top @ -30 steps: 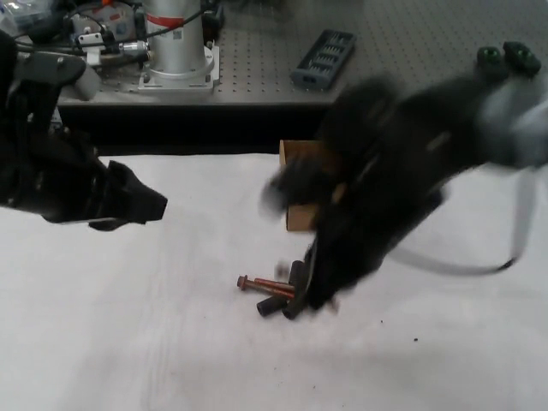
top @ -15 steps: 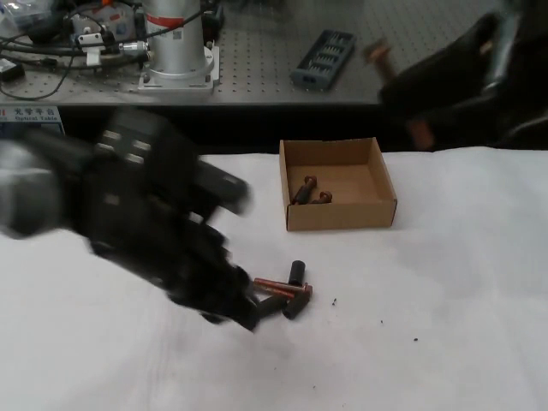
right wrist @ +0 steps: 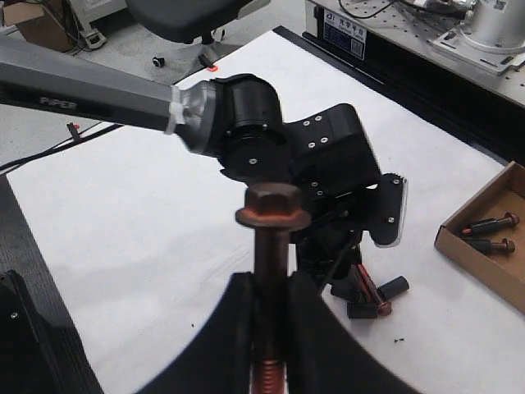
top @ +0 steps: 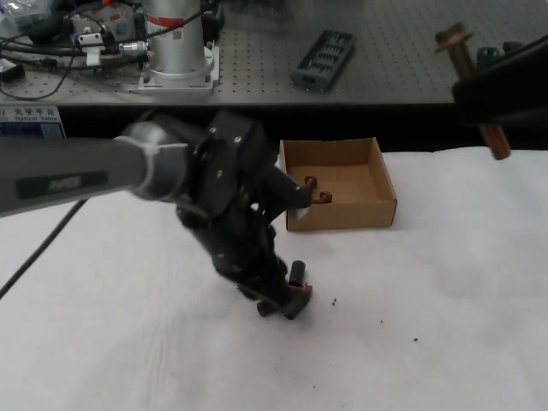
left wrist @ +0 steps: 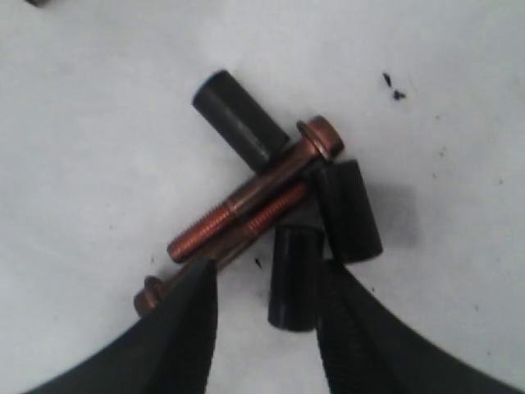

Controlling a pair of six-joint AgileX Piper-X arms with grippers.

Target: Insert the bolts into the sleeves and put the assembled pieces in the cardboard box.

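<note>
Left wrist view: left hand point(left wrist: 264, 287) spread around a black sleeve point(left wrist: 294, 279), with two loose bolts point(left wrist: 254, 193) and two more sleeves point(left wrist: 349, 209) just beyond its fingertips. Right hand point(right wrist: 269, 287) pinches a third bolt point(right wrist: 272, 215). Two assembled pieces point(top: 312, 190) already lie in the cardboard box point(top: 342, 218).

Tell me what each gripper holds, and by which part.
Right gripper: a copper bolt, clamped by its shank, head clear of the fingertips. Left gripper: nothing held; it is open around a black sleeve.
</note>
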